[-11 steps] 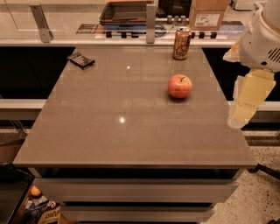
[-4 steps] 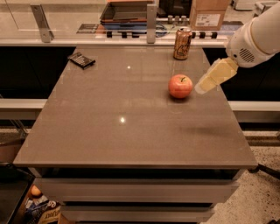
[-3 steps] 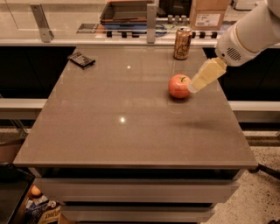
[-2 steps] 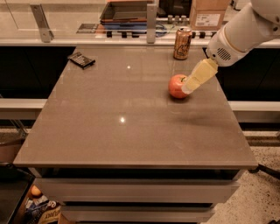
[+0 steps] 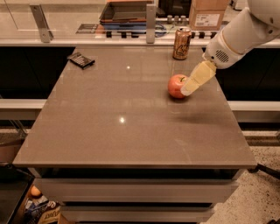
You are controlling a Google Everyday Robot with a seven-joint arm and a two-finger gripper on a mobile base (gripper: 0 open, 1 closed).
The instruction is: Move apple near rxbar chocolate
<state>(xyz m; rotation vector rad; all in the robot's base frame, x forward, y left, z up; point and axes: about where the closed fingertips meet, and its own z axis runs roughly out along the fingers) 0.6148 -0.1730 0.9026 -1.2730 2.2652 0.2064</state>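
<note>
Claw (image 5: 190,89) at the apple (image 5: 176,86), grip impossible to tell; can (image 5: 182,43) behind; rxbar chocolate (image 5: 81,60) well apart.

Office break-room: counter (image 5: 26,24), tray (image 5: 127,11), box (image 5: 209,13); gripper (image 5: 188,90) at apple (image 5: 175,85).

— What is found around the table (image 5: 131,144)?
— A speckled floor (image 5: 262,192) is seen at 4 o'clock. A pale counter (image 5: 87,42) is set along 12 o'clock, where a cardboard box (image 5: 209,14) and a dark tray (image 5: 127,11) are kept.
— And the light?
— Two bright spots (image 5: 122,119) are reflected on the brown tabletop. Pale drawers (image 5: 131,190) are fitted beneath it. The gripper (image 5: 187,91) is held at 2 o'clock over the top.
</note>
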